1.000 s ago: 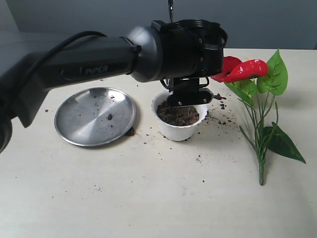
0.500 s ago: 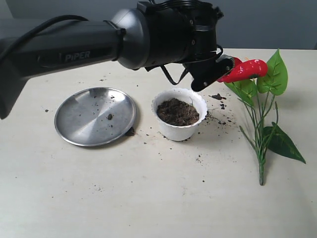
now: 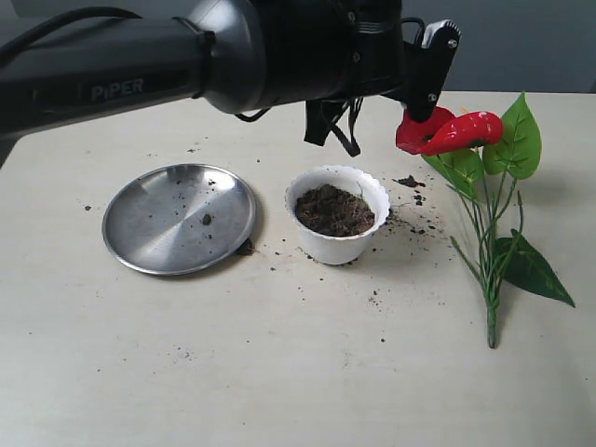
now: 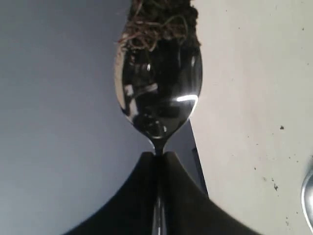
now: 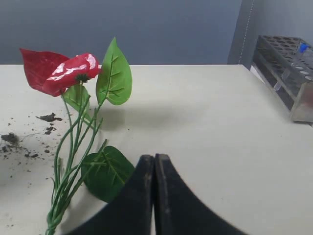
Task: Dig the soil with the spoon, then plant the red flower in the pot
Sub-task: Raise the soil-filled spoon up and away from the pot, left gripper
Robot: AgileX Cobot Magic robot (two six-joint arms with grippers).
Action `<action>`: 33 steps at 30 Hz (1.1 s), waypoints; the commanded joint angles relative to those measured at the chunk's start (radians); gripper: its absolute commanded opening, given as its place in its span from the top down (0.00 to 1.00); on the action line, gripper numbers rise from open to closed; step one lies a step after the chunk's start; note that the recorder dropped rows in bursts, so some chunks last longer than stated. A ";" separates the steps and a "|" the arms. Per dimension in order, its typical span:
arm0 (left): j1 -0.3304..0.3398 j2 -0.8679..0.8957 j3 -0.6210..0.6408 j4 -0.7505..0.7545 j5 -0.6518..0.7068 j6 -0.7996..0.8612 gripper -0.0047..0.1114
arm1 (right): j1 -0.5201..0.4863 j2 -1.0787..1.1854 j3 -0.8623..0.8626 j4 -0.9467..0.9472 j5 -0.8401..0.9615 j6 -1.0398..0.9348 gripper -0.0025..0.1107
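The left gripper (image 4: 159, 155) was clamped tight on the spoon (image 4: 159, 93), whose shiny bowl stuck out just beyond the fingertips, fibrous soil (image 4: 157, 19) clinging to its far end. The right gripper (image 5: 154, 161) was closed on nothing; the red flower (image 5: 58, 71) lay ahead of it.

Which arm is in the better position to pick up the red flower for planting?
Probably the right. Its gripper is shut on nothing, and the flower lies close in front of it on the table. The left gripper is shut on the spoon, whose tip carries soil.
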 commanded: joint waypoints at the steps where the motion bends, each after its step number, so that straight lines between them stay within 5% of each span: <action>1: 0.002 -0.018 -0.001 -0.045 0.020 -0.045 0.96 | -0.004 -0.006 0.001 -0.001 -0.006 -0.001 0.98; 15: 0.002 -0.022 -0.001 -0.048 0.018 -0.085 0.96 | -0.004 -0.006 0.001 -0.001 -0.010 -0.001 0.98; 19: 0.002 -0.022 -0.001 -0.043 -0.056 -0.376 0.96 | -0.004 -0.006 0.001 -0.001 -0.010 -0.001 0.98; 33: 0.002 -0.022 -0.001 -0.021 -0.125 -0.780 0.96 | -0.004 -0.006 0.001 -0.001 -0.006 -0.001 0.98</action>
